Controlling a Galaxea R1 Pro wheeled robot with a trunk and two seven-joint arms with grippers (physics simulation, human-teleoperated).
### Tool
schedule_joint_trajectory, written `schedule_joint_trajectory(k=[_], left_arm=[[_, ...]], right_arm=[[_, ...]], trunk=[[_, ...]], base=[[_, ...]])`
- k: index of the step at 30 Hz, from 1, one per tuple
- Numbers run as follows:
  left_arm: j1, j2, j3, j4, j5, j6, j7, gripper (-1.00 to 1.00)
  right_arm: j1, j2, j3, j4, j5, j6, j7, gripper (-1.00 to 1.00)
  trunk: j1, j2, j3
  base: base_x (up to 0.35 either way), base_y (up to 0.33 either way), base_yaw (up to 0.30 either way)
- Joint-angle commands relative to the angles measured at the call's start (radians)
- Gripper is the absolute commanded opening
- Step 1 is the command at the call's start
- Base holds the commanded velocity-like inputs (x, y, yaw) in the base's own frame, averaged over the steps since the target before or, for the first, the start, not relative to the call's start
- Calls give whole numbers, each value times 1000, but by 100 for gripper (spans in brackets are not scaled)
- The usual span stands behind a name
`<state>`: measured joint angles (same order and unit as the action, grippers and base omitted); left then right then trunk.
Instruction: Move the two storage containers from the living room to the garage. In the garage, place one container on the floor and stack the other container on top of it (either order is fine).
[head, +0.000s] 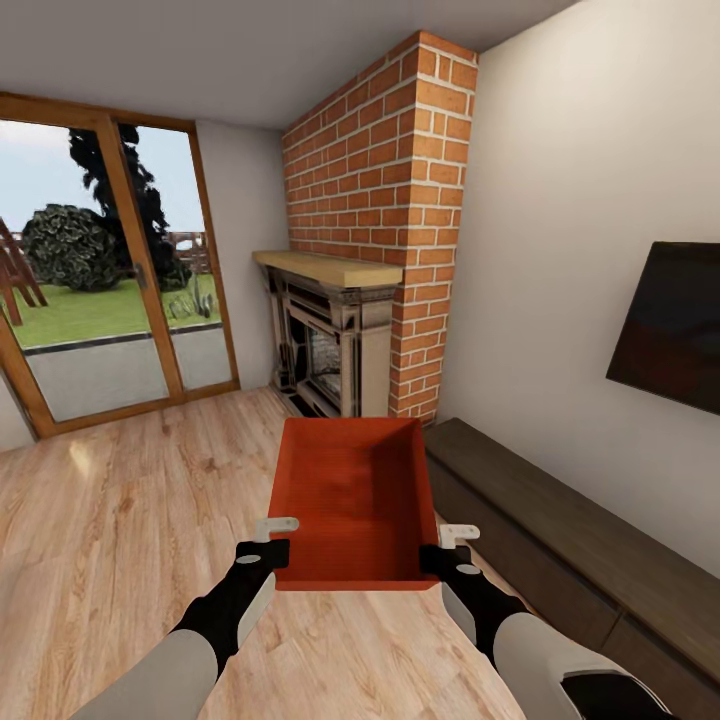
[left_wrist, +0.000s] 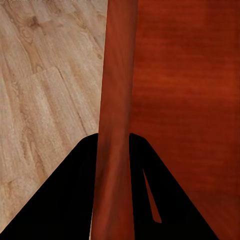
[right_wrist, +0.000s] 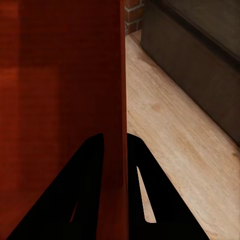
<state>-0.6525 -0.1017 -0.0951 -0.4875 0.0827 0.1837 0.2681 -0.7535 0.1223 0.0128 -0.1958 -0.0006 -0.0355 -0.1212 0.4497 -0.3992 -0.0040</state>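
Storage container (head: 350, 500): orange-red, smooth-walled, lidless, held level above light wood plank floor (head: 130, 520) in living room, facing brick fireplace (head: 385, 250). Left gripper (head: 268, 545) clamped astride left wall; right gripper (head: 448, 550) likewise on right wall. Two-sided pinch presumably keeps bin balanced for carrying. Dark low cabinet (head: 580, 540) beside.

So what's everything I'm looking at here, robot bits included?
bin: one, orange-red, held up between both grippers over the floor
floor: one, light wood planks
fireplace: one, dark, under a wooden mantel in a red brick chimney
glass door: one, wood-framed, far left, garden beyond
TV: one, black, on the right wall
cabinet: one, dark, low, along the right wall
left gripper: black, clamped on the bin's left wall
right gripper: black, clamped on its right wall
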Motion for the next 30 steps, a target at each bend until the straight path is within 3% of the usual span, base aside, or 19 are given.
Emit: schedule_joint_trajectory(k=[1,16,30], left_arm=[[0,2,-5,1,8,8,52,-100],[1,2,-5,1,8,8,52,-100],[0,2,-5,1,8,7,52,-100]], right_arm=[[-1,-12,-14,-2,11,-53,-63,-100],[-1,-11,-16,-2,8,-48,-64,-100],[-1,-10,-14,-2,10,-44,-64,-100]], trunk=[[0,-1,0],[0,-1,0],[0,-1,13]], base=[[0,0,0],[0,0,8],[0,0,231]])
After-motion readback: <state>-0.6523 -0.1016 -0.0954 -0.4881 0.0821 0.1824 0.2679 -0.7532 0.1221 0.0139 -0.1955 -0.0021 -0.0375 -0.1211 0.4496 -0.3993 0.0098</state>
